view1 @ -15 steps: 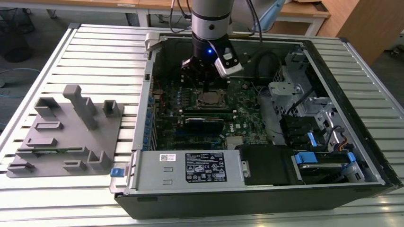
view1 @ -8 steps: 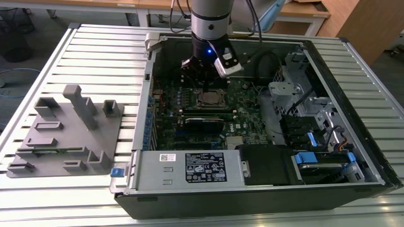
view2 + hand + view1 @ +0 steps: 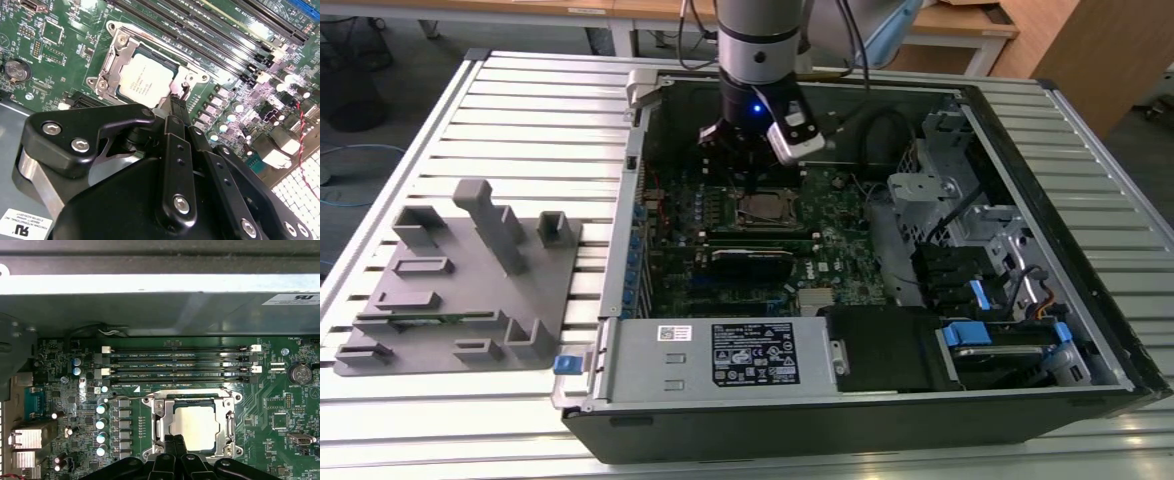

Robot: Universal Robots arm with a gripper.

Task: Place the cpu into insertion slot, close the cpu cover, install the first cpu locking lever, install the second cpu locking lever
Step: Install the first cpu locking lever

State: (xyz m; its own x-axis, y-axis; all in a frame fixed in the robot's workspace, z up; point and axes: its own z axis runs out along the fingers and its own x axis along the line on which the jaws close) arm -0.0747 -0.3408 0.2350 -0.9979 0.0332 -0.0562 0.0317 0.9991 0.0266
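Note:
The cpu (image 3: 196,427) lies flat in the motherboard socket, its silver-tan top showing through the window of the cpu cover (image 3: 228,421). The cover lies down around it as a silvery frame. In the second wrist view the cpu (image 3: 146,80) and the cover (image 3: 117,59) sit just beyond my black fingertips. My gripper (image 3: 173,441) is shut, with its tips together at the socket's edge (image 3: 177,104). I cannot tell whether a locking lever is under the tips. In the exterior view my gripper (image 3: 749,178) hangs inside the open computer case, just above the socket (image 3: 767,207).
Long black memory slots (image 3: 180,367) run beside the socket, and a row of capacitors (image 3: 101,430) stands at its other side. The case walls (image 3: 961,100), black cables (image 3: 887,130) and a drive cage (image 3: 947,190) ring the board. A grey fixture tray (image 3: 467,280) lies on the exterior view's left.

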